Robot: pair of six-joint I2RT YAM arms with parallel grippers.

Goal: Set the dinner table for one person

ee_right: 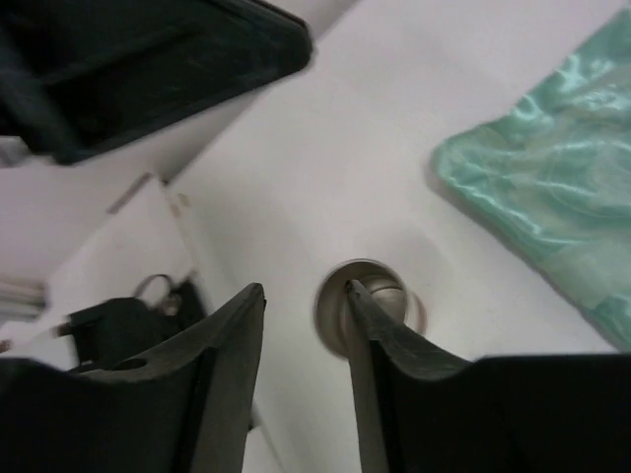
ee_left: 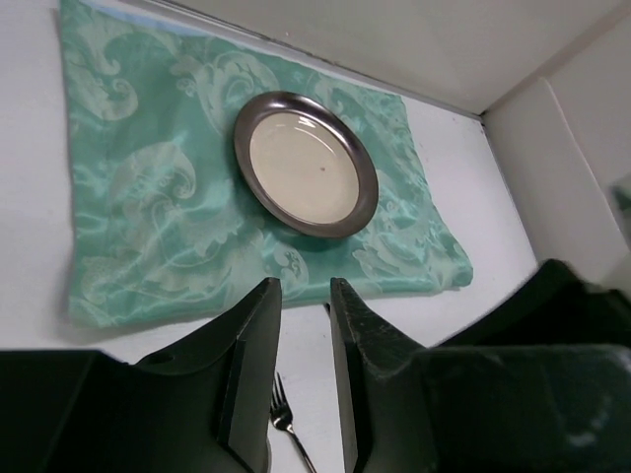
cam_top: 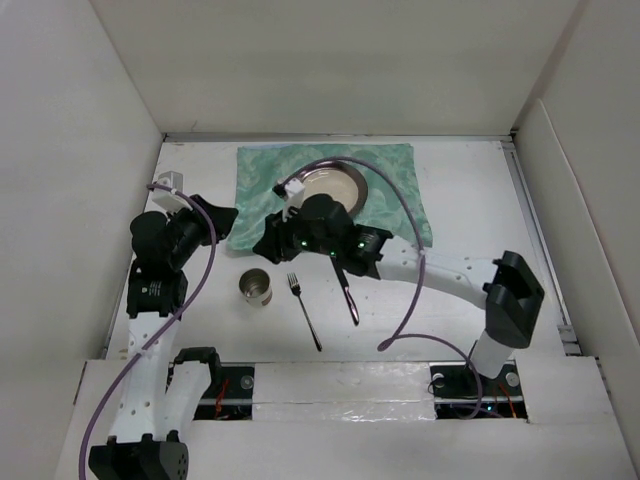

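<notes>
Top: large plain white dinner table (cam_top: 470, 200) fills the bay. A shiny green patterned cloth mat (cam_top: 330, 190) lies at its far middle with a round silver-rimmed plate (cam_top: 335, 185) on it. Near the mat's near-left corner are a small metal cup (cam_top: 256, 287), a metal fork (cam_top: 305, 312) just right of it, and a slim dark utensil (cam_top: 347, 290), type unclear. The right gripper (cam_top: 268, 243) hangs above the cup, the left gripper (cam_top: 222, 215) close by. Left wrist: fingers (ee_left: 251, 335) slightly apart, nothing between; plate (ee_left: 306, 163) ahead, fork (ee_left: 284, 419) below. Right wrist: fingers (ee_right: 232, 335) apart and empty, cup (ee_right: 360, 301) partly behind one.
</notes>
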